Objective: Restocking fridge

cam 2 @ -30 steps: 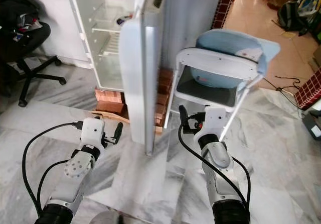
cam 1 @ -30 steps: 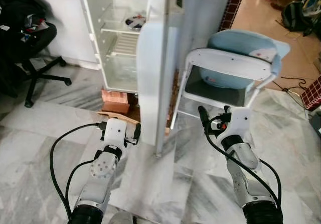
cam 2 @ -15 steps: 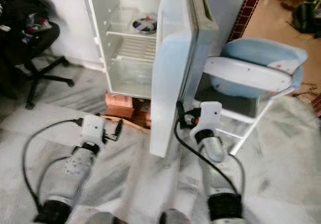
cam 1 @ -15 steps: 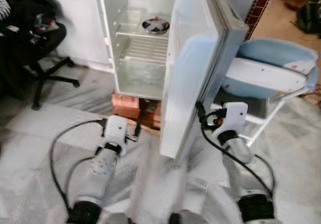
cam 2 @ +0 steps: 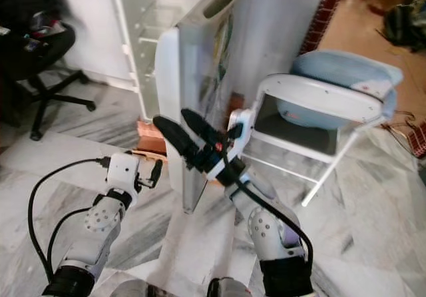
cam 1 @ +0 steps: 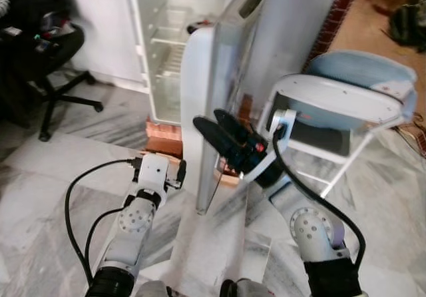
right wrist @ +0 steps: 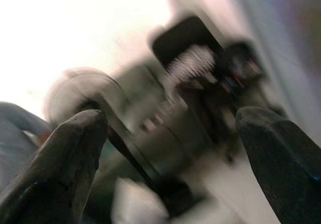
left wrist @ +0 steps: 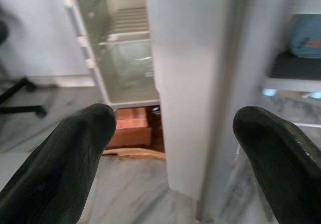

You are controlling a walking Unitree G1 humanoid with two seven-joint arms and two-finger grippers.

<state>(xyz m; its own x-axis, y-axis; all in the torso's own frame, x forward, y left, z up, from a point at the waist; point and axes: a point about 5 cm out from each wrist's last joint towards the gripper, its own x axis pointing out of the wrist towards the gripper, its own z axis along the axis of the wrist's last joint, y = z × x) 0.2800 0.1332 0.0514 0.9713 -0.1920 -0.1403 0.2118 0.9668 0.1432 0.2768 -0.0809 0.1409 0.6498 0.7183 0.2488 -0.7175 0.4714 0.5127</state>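
The white fridge [cam 1: 166, 44] stands open, its wire shelves showing and a small dark item [cam 1: 200, 25] on an upper shelf. Its door [cam 1: 200, 110] stands edge-on toward me. My right gripper [cam 1: 208, 118] is raised and turned leftward, open, its two black fingers just in front of the door's edge with nothing between them. The right wrist view is blurred, with the fingertips [right wrist: 75, 138] wide apart. Lower down, left of the door's bottom corner, my left gripper [cam 1: 178, 174] is open and empty. In the left wrist view it [left wrist: 175, 123] points at the door edge.
Bricks [cam 1: 163, 129] prop up the fridge. A white folding chair [cam 1: 333, 97] holding a light blue basin [cam 1: 363, 70] stands right of the door. A black office chair [cam 1: 40, 50] is at the far left. Marble floor [cam 1: 53, 164] lies around both arms.
The right arm has swung up and to the left, so its gripper now points across the door's edge. The left arm has moved a short way at the same height. The camera view has shifted.
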